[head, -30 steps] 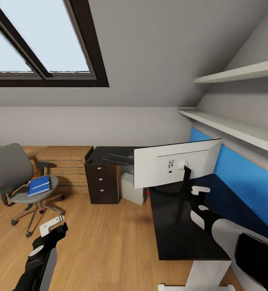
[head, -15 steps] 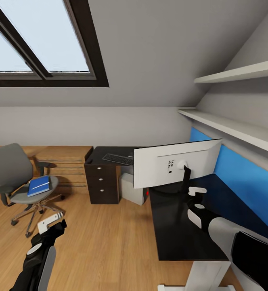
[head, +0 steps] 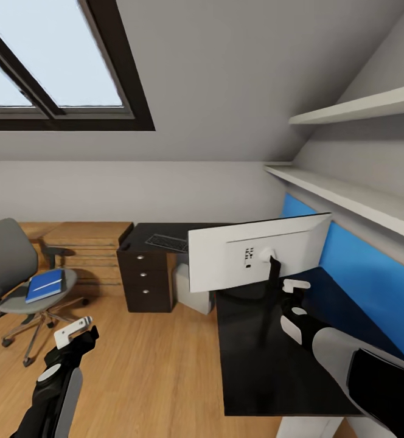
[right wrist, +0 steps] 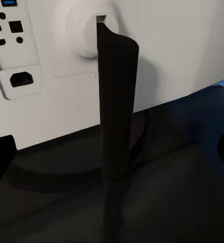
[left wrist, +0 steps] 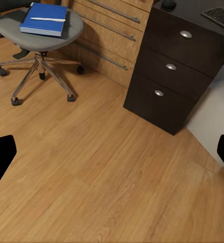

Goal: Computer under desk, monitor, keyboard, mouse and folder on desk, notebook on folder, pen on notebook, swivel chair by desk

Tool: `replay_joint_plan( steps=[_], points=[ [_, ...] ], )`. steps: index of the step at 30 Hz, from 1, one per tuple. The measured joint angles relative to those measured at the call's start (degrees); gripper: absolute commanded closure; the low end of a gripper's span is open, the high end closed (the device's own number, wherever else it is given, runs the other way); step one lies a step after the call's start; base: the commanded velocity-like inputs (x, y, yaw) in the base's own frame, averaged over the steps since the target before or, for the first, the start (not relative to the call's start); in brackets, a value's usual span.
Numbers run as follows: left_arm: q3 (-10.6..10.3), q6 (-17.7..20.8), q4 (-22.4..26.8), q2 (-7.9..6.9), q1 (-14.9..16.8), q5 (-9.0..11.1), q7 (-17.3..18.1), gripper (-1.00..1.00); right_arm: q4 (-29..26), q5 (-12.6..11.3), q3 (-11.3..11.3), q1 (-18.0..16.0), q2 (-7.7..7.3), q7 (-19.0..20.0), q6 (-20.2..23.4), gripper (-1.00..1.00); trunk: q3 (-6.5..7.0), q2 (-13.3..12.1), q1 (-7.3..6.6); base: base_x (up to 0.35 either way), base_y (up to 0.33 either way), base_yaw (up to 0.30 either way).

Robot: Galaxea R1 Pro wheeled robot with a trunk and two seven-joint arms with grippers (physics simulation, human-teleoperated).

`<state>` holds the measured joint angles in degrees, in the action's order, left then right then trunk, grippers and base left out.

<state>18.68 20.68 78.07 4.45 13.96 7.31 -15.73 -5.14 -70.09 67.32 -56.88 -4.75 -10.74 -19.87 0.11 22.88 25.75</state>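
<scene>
The monitor [head: 244, 258] stands on the black desk [head: 257, 359] with its white back toward me. My right gripper [head: 294, 287] is open just behind the monitor's black stem [right wrist: 117, 101], which lies between the dark fingertips [right wrist: 0, 154]. The keyboard [head: 167, 243] lies on the desk's far wing, with the mouse [left wrist: 168, 4] beside it. Under the desk stands the light-grey computer [head: 188, 291]. The swivel chair [head: 10, 267] carries a blue flat cover [left wrist: 44, 19], folder or notebook I cannot tell, and the pen [left wrist: 47, 19] lies on top. My left gripper [head: 74, 331] hangs open over the floor.
Black drawers with round knobs [left wrist: 177, 66] stand under the desk's far end. A light wooden dresser [head: 86, 243] stands against the wall behind the chair. Two white shelves [head: 354, 194] run along the blue right wall. Wooden floor [head: 153, 365] lies between chair and desk.
The whole picture has shifted left, so the camera has moved. My right gripper has come slightly closer to the monitor's stem. My left gripper has risen a little.
</scene>
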Motion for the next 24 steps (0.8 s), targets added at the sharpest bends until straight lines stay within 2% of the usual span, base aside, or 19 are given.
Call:
replay_joint_plan(
  steps=[6, 16, 24],
  points=[
    [0.00, 0.04, 0.08, 0.04, 0.00, 0.00, -0.01, -1.00, 0.06, -0.01, 0.04, 0.07, 0.04, -0.11, -0.47, -1.00, 0.00, 0.00, 0.01, 0.020, -0.024, 0.011],
    [0.09, 0.05, 0.05, 0.00, -0.01, -0.08, -0.02, -1.00, 0.07, -0.01, 0.05, 0.09, 0.02, -0.23, -0.49, -1.00, 0.00, 0.00, 0.01, 0.001, -0.001, 0.179],
    [0.07, 0.01, 0.00, 0.07, 0.00, -0.09, -0.07, -1.00, 0.06, 0.00, 0.05, 0.10, -0.02, -0.18, -0.50, -1.00, 0.00, 0.00, 0.01, 0.000, 0.000, 0.030]
  ],
)
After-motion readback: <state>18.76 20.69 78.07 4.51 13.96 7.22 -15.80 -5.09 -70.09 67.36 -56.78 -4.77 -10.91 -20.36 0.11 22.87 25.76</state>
